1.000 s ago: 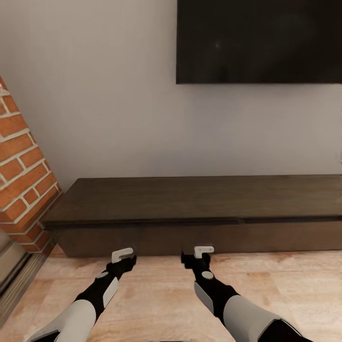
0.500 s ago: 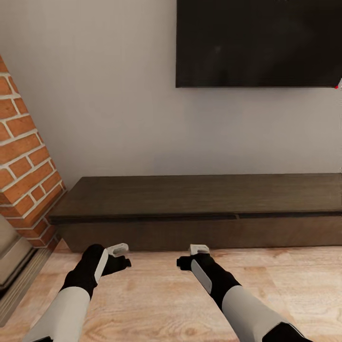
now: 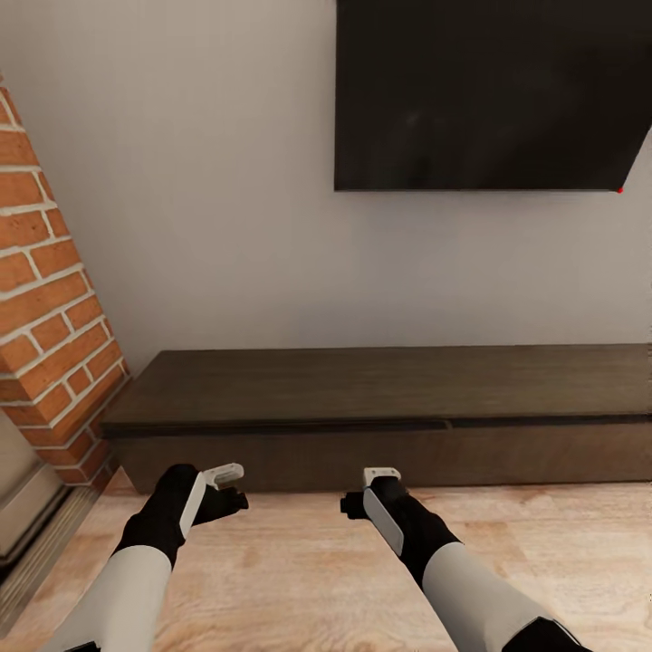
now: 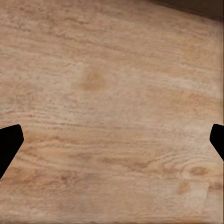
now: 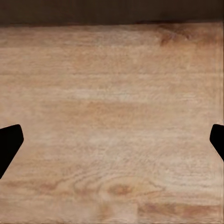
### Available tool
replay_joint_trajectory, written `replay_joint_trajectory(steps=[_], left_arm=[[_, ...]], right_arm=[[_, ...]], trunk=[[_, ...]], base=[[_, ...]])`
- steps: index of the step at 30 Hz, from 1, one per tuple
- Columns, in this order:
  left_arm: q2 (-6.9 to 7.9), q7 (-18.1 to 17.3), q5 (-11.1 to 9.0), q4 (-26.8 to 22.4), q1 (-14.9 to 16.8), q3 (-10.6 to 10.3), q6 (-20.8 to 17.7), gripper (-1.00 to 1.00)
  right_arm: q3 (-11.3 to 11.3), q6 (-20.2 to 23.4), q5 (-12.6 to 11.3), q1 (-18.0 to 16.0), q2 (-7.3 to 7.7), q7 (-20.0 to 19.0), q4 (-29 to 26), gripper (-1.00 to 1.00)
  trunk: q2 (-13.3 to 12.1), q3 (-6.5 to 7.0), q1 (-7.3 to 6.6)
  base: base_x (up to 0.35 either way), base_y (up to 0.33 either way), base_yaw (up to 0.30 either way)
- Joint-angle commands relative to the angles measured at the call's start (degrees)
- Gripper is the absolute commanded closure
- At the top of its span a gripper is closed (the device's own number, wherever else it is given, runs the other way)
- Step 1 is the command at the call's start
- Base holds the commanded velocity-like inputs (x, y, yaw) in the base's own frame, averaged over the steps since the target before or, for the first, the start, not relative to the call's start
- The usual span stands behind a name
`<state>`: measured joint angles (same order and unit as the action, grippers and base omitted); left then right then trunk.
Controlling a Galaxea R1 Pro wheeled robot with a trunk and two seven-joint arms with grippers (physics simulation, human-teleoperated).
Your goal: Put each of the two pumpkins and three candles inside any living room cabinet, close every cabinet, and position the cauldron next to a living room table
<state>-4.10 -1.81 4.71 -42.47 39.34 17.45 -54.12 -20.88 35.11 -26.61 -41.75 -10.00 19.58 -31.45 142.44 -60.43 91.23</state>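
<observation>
A: What is lying ahead of the robot?

B: The cabinet [image 3: 380, 412] is running along the foot of the grey wall [image 3: 217, 226], its drawer fronts sitting flush and shut. Its left end is stopping just short of the brick column [image 3: 50, 299]. A dark screen [image 3: 489, 91] is hanging on the wall above it.

A: Where are the arms sitting?

B: The left gripper [image 3: 228, 489] and right gripper [image 3: 367, 489] are hovering over the wooden floor [image 3: 299, 570], near the cabinet's front edge but apart from it. In each wrist view, two dark fingertips [image 4: 9, 144] [image 5: 9, 144] are standing wide apart with bare planks between them, so both jaws are gaping and holding nothing.

A: How much room is showing?

B: Floor is lying open between and behind the arms; the cabinet's lower edge [image 5: 112, 11] is bounding it in front.
</observation>
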Motion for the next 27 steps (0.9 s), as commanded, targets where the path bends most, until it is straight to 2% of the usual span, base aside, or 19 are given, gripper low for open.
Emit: replay_joint_trajectory(steps=[1, 6, 10, 11, 15, 18, 21, 27], left_arm=[[0.01, 0.0, 0.0, 0.0, 0.0, 0.0, 0.0, -1.0], [-0.02, -0.1, 0.1, 1.0, 0.0, 0.1, -0.3, -1.0], [-0.02, 0.1, 0.0, 1.9, -0.1, 0.1, -0.2, -1.0], [-0.1, 0.1, 0.0, 2.5, -0.1, 0.1, -0.1, -1.0], [-0.02, 0.1, 0.1, 5.7, -0.1, 0.3, 1.4, -1.0], [0.44, 0.1, 0.1, 8.8, -0.1, 0.4, 5.3, -1.0], [1.32, 0.1, 0.0, 14.5, -0.1, 0.5, 10.6, -1.0], [1.73, 0.1, 0.0, 18.2, -0.1, 0.4, 13.8, -1.0]], right_arm=[[0.0, 0.1, 0.0, 0.0, 0.0, 0.2, 0.0, -1.0], [1.0, 0.4, -1.0, 0.0, 0.0, 0.7, 0.2, -1.0], [2.7, -0.2, -4.6, -0.1, 0.0, 0.7, 0.2, -1.0], [2.9, -0.4, -5.7, 0.2, 0.0, 0.7, 0.2, -1.0], [3.2, -0.6, -6.8, 3.2, 0.0, 0.8, 0.0, -1.0], [3.3, -0.7, -7.0, 4.6, 0.0, 0.8, 0.0, -1.0], [3.3, -0.8, -7.1, 5.6, 0.0, 0.8, 0.0, -1.0], [3.3, -2.3, -7.3, 8.6, 0.0, 0.8, 0.1, -1.0]], trunk=[[-0.4, 0.18, -0.22], [-2.4, 1.08, -1.32], [-4.0, 1.8, -2.2], [-4.4, 1.98, -2.42], [-6.0, 2.7, -3.3], [-7.2, 3.23, -3.96], [-8.4, 3.77, -4.62], [-10.8, 4.85, -5.94]], base=[[-0.181, 0.0, 0.0], [-0.147, 0.0, 0.0], [-0.026, 0.0, 0.0], [-0.009, 0.0, 0.0], [-0.038, 0.0, 0.0], [-0.214, 0.0, 0.0], [-0.169, 0.0, 0.0], [-0.04, 0.0, 0.0]])
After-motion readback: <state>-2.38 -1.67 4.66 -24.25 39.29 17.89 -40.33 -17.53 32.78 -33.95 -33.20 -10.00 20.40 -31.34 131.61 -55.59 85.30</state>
